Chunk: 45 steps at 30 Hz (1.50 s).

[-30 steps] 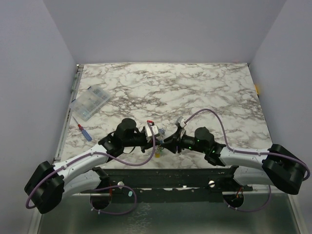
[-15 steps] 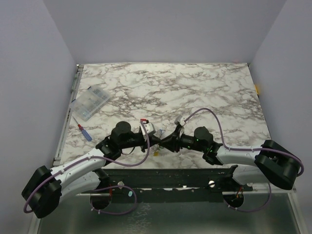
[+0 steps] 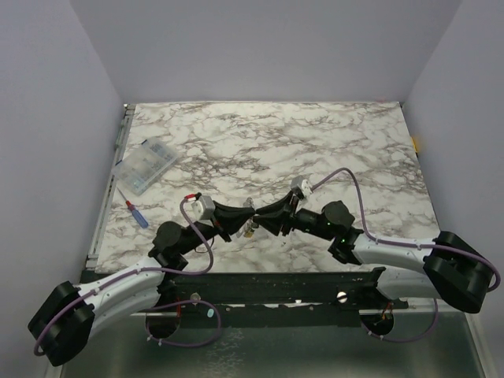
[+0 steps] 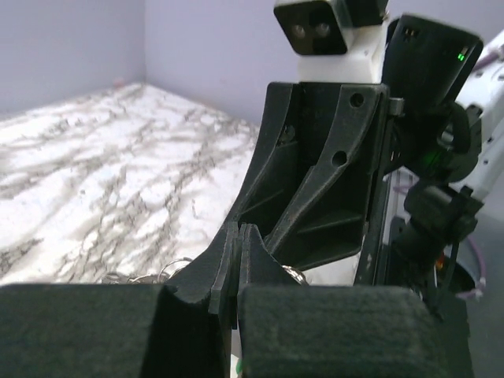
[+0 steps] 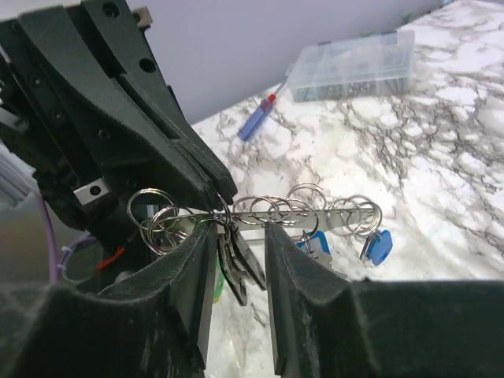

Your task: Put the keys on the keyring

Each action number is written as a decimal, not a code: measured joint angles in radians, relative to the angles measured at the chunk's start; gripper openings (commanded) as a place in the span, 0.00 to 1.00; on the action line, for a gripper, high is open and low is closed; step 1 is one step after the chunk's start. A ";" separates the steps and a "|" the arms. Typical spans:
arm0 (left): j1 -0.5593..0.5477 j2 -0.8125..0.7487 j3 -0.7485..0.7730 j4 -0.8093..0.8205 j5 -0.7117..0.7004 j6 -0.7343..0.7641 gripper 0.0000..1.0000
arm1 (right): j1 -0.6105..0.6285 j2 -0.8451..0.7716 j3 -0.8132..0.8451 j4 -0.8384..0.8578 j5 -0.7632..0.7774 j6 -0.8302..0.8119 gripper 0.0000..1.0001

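left gripper [image 5: 218,195]: fingers pressed together, pinching the keyring [image 5: 157,223] at its tips | right gripper [image 5: 240,236]: jaws apart, clamping nothing | keys [image 5: 236,272]: dark ones hanging between right fingers, blue-headed ones just beyond

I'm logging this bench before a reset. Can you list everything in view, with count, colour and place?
clear plastic compartment box: one, transparent, far left of the table
plastic-handled screwdriver: one, red and blue, left edge, nearer than the box
silvery metal keyrings: several linked, silver, held up between the pincers
small metal keys: a few, two blue heads, others green, yellow or dark, hanging below the rings
marble-patterned table: one, white and grey
purple cables: one along each arm
left pincer: black, shut on the keyrings
right pincer: black, jaws apart around the dark keys
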State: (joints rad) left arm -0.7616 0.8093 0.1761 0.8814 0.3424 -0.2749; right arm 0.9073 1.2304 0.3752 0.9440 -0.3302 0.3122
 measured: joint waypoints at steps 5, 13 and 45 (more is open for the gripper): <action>-0.006 -0.019 -0.050 0.172 -0.076 -0.046 0.00 | -0.008 -0.032 0.027 0.006 0.014 -0.023 0.52; -0.011 -0.014 -0.053 0.341 -0.111 -0.061 0.00 | -0.013 -0.132 0.033 -0.034 -0.002 -0.089 0.53; -0.011 0.045 -0.053 0.536 -0.062 -0.108 0.00 | -0.025 -0.075 0.114 -0.047 -0.169 -0.171 0.40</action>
State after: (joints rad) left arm -0.7727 0.8543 0.1234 1.4178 0.2802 -0.3828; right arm 0.8822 1.1553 0.4892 0.8974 -0.4988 0.1417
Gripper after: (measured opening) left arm 0.017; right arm 0.385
